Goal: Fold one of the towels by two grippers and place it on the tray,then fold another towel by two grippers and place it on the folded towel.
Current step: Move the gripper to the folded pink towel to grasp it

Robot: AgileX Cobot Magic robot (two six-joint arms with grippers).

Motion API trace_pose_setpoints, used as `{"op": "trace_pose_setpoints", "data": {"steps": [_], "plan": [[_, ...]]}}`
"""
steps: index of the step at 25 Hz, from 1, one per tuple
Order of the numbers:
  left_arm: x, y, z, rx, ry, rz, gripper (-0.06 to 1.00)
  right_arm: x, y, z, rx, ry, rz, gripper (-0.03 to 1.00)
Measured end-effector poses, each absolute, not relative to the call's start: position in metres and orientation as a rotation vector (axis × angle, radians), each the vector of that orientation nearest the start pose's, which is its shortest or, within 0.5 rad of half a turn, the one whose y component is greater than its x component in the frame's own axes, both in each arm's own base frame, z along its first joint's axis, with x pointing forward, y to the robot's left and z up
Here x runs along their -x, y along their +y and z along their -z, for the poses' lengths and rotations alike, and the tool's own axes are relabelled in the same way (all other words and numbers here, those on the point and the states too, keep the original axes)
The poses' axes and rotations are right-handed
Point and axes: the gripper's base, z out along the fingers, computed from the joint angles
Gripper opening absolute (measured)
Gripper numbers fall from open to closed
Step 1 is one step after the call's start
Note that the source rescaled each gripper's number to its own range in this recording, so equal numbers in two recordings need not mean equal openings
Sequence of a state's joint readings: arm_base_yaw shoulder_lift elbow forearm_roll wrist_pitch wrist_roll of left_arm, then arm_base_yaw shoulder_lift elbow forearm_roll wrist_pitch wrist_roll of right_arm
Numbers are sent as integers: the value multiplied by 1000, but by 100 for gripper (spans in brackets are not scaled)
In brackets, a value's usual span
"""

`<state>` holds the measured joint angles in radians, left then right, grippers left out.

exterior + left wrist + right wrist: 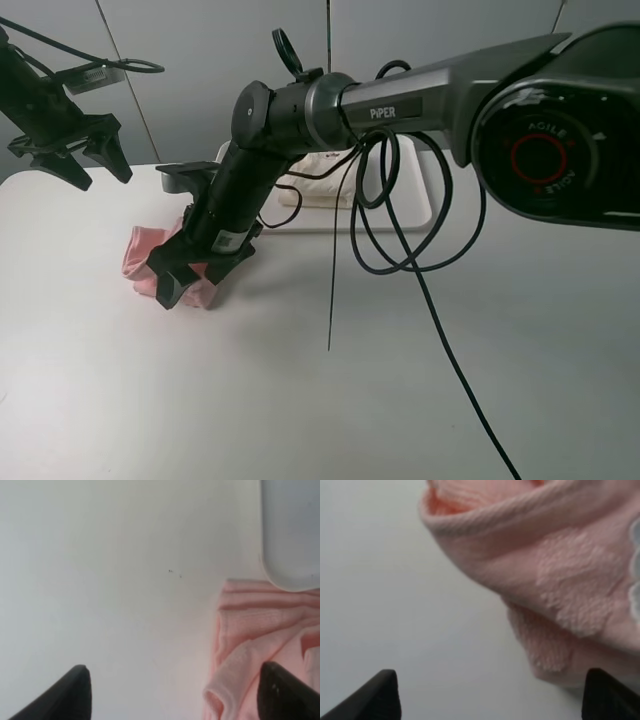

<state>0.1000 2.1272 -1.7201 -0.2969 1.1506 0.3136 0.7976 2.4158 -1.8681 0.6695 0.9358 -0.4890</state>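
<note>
While the pink towel (150, 262) is lying bunched on the table (300, 400) just in front of the white tray (415, 205), the right gripper (185, 283) is reaching across and hovering right over it with jaws spread wide, gripping nothing. The left gripper (75, 150) is hanging raised and open, empty. The cream-white towel (325, 185) is sitting folded in the tray

Two towels: one pink towel (140, 262) and one cream-white towel (325, 185); one white tray (415, 195); two black grippers, left gripper (85, 160) and right gripper (185, 285)
</note>
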Motion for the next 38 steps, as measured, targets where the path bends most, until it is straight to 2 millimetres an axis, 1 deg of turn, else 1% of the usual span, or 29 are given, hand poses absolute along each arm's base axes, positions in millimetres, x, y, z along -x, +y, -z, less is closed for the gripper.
{"op": "trace_pose_setpoints", "data": {"steps": [5,11,13,15,20,22,26,28,31,33,35,38], "plan": [[-437,19,-197,-156,2960,374,88,-317,387,-115,1283,2582,-868,79],[-437,19,-197,-156,2960,374,88,-326,395,-127,1230,2496,-878,79],[-437,19,-197,-156,2960,374,88,-328,396,-128,1207,2479,-885,79],[-437,19,-197,-156,2960,374,88,-329,397,-125,1197,2477,-886,79],[-437,19,-197,-157,2962,375,88,-330,398,-107,1179,2504,-890,79],[-437,19,-197,-157,2962,375,88,-331,399,-107,1168,2497,-888,79],[-437,19,-197,-157,2963,376,88,-333,398,-120,1138,2493,-901,79],[-437,19,-197,-157,2963,376,88,-335,394,-127,1078,2529,-919,79],[-437,19,-197,-161,2965,377,88,-349,379,-132,870,2647,-954,79],[-437,19,-197,-161,2967,378,88,-361,366,-130,694,2738,-960,79],[-437,19,-197,-162,2968,375,88,-369,356,-125,561,2811,-919,79],[-436,19,-197,-163,2970,376,88,-372,352,-117,475,2864,-873,79]]}}
